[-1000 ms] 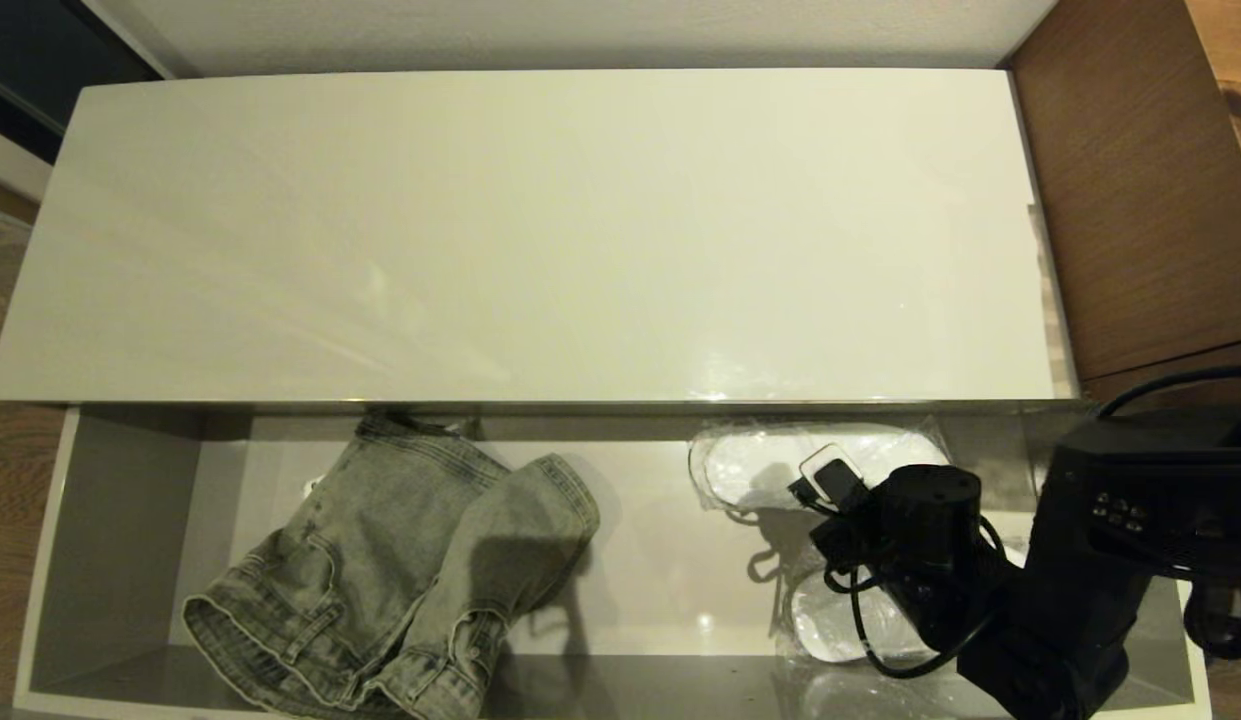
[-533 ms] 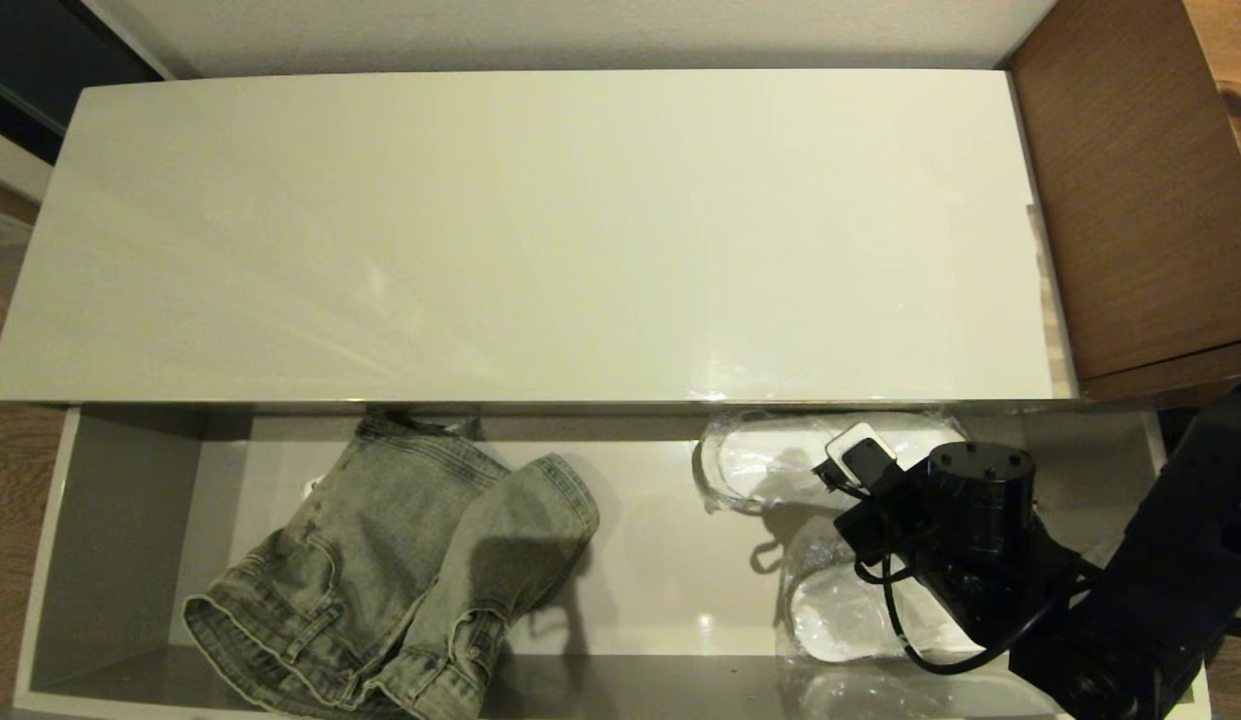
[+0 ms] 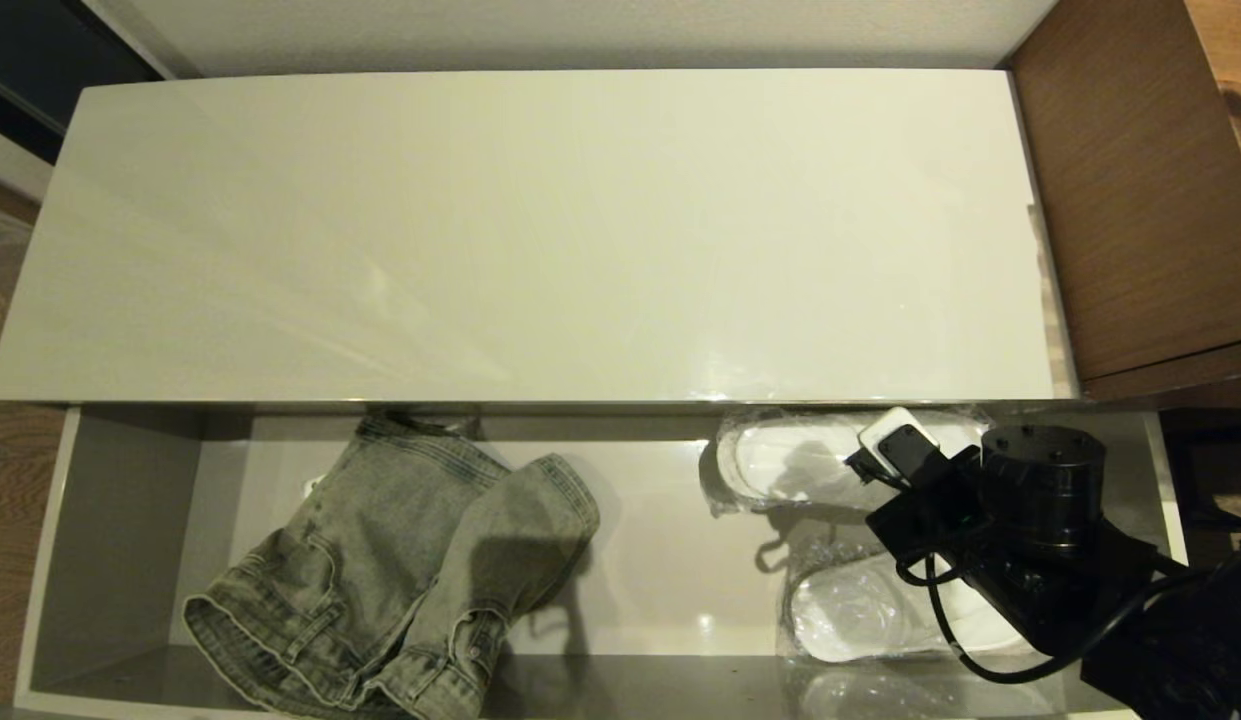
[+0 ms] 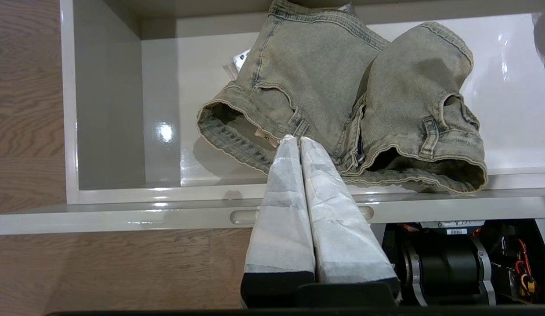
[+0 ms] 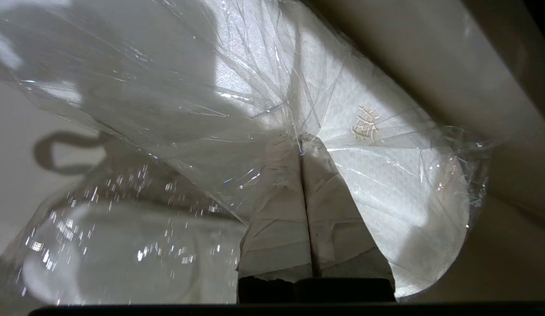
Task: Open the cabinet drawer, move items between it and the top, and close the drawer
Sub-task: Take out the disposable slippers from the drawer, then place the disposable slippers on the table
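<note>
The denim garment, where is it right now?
In the head view the denim garment lies crumpled in the left half of the open drawer, below the cabinet top, well apart from the wrapped slippers on the right.

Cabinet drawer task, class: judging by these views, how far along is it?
Done: the cabinet drawer stands open. In hand: the right gripper is shut on the clear wrap of the rear wrapped slipper, inside the drawer. Left: the top holds nothing yet; the denim garment and the front wrapped slipper lie in the drawer, which is unclosed. The left gripper is shut, empty.
</note>
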You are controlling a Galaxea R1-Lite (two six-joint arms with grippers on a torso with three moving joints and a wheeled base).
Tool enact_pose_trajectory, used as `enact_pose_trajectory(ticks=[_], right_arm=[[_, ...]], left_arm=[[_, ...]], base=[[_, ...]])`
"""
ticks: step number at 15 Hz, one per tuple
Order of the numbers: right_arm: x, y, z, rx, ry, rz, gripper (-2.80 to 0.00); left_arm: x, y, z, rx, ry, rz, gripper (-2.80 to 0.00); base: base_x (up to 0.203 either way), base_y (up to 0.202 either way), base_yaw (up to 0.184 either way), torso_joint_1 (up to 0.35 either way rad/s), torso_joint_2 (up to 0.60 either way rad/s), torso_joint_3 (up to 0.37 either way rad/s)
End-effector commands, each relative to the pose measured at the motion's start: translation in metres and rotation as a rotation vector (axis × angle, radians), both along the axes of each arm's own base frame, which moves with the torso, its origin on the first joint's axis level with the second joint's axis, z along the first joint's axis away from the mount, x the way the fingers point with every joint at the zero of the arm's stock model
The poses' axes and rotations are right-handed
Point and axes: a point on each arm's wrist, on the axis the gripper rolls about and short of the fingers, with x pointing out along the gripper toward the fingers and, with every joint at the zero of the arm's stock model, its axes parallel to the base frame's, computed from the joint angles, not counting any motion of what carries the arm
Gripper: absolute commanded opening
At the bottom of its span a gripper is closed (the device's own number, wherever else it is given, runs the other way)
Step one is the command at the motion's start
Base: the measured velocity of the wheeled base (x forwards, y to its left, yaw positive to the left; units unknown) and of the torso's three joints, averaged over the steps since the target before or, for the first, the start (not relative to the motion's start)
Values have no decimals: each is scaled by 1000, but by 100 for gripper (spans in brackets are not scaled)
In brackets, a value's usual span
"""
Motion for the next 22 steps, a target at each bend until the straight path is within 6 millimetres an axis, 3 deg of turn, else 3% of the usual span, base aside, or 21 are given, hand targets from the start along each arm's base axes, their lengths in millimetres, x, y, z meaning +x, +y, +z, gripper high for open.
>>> enact_pose_trajectory(ticks=[1, 5, 9, 13, 16, 22], right_arm=[[-20, -6, 9, 3, -11, 13, -280], [-32, -10, 15, 4, -14, 20, -280], [-53, -21, 44, 26, -61, 19, -280], [-63, -26, 102, 51, -109, 19, -280], [-69, -27, 130, 66, -137, 26, -280], [-80, -27, 140, 69, -146, 41, -280]], left_arm=[[0, 0, 0, 0, 0, 0, -280], [0, 0, 0, 0, 0, 0, -280], [0, 0, 0, 0, 0, 0, -280], [0, 0, 0, 0, 0, 0, -280], [0, 0, 0, 0, 0, 0, -280], [0, 0, 0, 0, 0, 0, -280]], base=[[0, 0, 0, 0, 0, 0], [0, 0, 0, 0, 0, 0], [0, 0, 0, 0, 0, 0], [0, 0, 0, 0, 0, 0], [0, 0, 0, 0, 0, 0], [0, 0, 0, 0, 0, 0]])
